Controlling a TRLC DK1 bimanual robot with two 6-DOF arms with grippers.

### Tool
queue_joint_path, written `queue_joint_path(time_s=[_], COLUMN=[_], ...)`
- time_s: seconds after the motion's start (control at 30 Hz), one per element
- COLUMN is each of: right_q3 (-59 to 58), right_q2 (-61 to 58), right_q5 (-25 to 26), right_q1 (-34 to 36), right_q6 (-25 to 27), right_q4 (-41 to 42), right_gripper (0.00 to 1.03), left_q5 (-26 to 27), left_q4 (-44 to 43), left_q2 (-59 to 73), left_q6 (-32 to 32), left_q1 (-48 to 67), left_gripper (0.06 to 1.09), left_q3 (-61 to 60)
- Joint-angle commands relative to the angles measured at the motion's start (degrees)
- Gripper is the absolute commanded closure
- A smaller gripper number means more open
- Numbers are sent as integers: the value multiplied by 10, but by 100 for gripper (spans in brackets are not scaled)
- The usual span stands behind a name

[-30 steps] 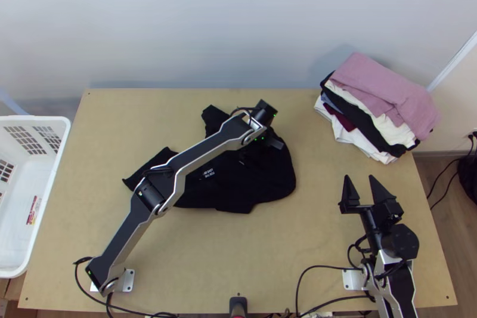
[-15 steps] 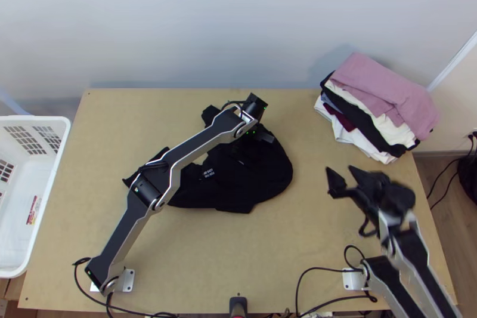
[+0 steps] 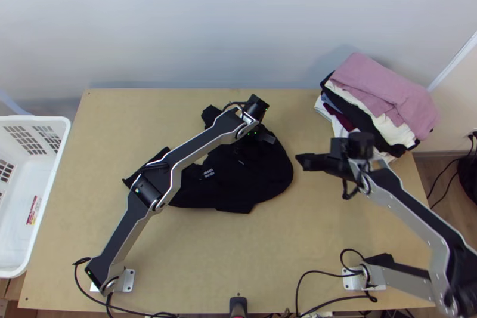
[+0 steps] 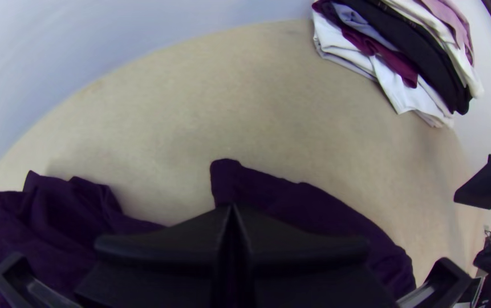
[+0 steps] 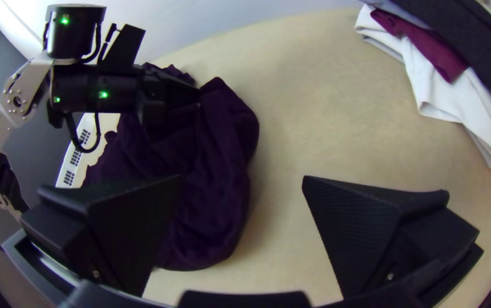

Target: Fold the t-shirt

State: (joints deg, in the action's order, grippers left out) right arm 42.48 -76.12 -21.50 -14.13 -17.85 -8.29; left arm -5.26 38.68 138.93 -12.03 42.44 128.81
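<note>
Black t-shirt (image 3: 256,181) lies bunched on the surface (image 3: 179,258), its far part clamped in the closed left pincer (image 4: 231,208), and the open right pincer (image 5: 242,178) sits just rightward, nearest that rounded edge!

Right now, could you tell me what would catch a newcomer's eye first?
Probably the black t-shirt, bunched on the table, the left gripper closed on its far part. Next, the clothes pile, pink on top, at the far right corner, and the white basket along the left edge.
</note>
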Motion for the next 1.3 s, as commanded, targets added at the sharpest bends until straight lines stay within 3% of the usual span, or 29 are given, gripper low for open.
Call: queue_joint_path(time_s=[0.0, 0.03, 0.3, 0.6, 0.63, 0.67, 0.7, 0.77, 0.93, 1.03, 1.13, 1.17, 1.2, 1.27], right_q3=[30, 37, 62, 83, 84, 84, 83, 81, 72, 74, 76, 72, 64, 54], right_q2=[-47, -56, -127, -184, -185, -186, -188, -187, -165, -157, -141, -131, -116, -98], right_q5=[-6, -6, -6, -6, -6, -5, -6, -5, -1, 5, 5, 4, 5, 5], right_q1=[-16, -19, -40, -56, -57, -58, -59, -63, -66, -59, -54, -52, -51, -40], right_q6=[-20, -23, -38, -40, -40, -41, -44, -53, -69, -115, -124, -125, -125, -131], right_q4=[-5, -5, 8, 18, 18, 20, 24, 24, 23, 18, 3, 0, 0, 7], right_gripper=[10, 11, 50, 51, 58, 75, 79, 79, 98, 100, 100, 100, 100, 100], left_q5=[-5, -5, -5, -5, -5, -5, -5, -5, -5, -5, -5, -5, -5, 2], left_q4=[1, 1, -3, -4, -4, -4, -4, -4, -4, -4, -3, -4, -5, -8], left_q2=[-4, -4, -5, -5, -4, -4, -5, -5, -13, -20, -28, -31, -35, -41], left_q6=[-11, -10, -10, -10, -10, -10, -10, -10, -10, -10, -10, -10, -9, 1], left_q1=[4, 4, 1, -2, -2, -3, -3, -5, -10, -10, -10, -10, -10, -10], left_gripper=[105, 105, 105, 105, 105, 105, 105, 105, 105, 105, 105, 100, 81, 16], left_q3=[12, 13, 14, 14, 14, 14, 14, 14, 14, 14, 14, 14, 14, 19])
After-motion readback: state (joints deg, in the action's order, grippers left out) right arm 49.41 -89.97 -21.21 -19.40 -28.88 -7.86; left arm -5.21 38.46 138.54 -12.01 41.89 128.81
